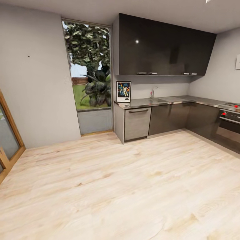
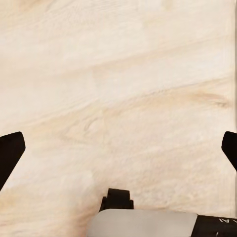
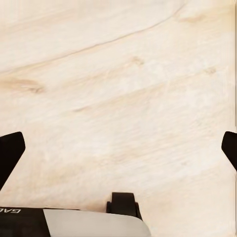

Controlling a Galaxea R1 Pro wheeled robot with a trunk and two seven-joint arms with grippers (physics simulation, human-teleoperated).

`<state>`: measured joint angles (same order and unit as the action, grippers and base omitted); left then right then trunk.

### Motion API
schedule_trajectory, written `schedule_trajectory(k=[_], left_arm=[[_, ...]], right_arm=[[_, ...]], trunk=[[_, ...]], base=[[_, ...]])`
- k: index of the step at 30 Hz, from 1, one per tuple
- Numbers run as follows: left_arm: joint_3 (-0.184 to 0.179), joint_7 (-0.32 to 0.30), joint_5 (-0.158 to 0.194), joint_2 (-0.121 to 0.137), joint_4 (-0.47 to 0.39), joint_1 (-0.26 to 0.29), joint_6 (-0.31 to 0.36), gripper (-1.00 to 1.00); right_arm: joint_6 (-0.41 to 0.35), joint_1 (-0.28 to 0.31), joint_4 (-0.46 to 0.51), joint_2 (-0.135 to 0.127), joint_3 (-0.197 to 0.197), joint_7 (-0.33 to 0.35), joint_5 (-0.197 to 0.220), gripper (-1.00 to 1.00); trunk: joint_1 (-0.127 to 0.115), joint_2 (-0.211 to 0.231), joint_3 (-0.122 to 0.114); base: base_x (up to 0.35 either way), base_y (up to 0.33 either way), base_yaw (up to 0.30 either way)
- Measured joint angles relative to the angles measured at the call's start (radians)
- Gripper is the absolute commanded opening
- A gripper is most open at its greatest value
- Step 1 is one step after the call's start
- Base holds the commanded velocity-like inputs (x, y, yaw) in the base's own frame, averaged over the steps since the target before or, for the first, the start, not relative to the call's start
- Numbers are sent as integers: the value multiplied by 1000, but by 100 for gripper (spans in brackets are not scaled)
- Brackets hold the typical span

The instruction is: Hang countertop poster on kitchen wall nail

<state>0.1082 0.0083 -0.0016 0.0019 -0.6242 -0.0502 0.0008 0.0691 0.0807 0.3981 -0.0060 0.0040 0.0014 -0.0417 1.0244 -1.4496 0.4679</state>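
The poster [image 1: 123, 91] stands upright at the left end of the kitchen countertop [image 1: 180, 99], leaning against the wall, far across the room from me. One wall nail [image 1: 28, 56] shows as a tiny dark speck high on the pale grey wall at the left. Seen from its wrist camera, my left gripper [image 2: 118, 148] is open, its dark fingertips [image 2: 10, 150] spread wide over bare wooden floor. My right gripper [image 3: 118, 148] is open too, above the same floor, with nothing between its fingertips [image 3: 11, 148].
A tall window [image 1: 89, 66] with plants separates the nail wall from the kitchen. Dark upper cabinets [image 1: 163, 48] hang over the sink tap [image 1: 153, 90]. An oven [image 1: 229, 125] sits at the right, a wooden door frame [image 1: 8, 140] at the left. Pale wooden floor [image 1: 120, 186] stretches between.
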Motion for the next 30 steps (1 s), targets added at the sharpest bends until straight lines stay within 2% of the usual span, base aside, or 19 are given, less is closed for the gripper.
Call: schedule_trajectory(k=[14,30], left_arm=[[0,0,0,1,0,0,-1,100],[2,0,0,8,0,0,-1,100]], right_arm=[[0,0,0,0,-1,0,0,100],[0,0,0,0,-1,0,0,100]], trunk=[[0,0,0],[0,0,0]], base=[[319,-119,0],[335,-21,17]])
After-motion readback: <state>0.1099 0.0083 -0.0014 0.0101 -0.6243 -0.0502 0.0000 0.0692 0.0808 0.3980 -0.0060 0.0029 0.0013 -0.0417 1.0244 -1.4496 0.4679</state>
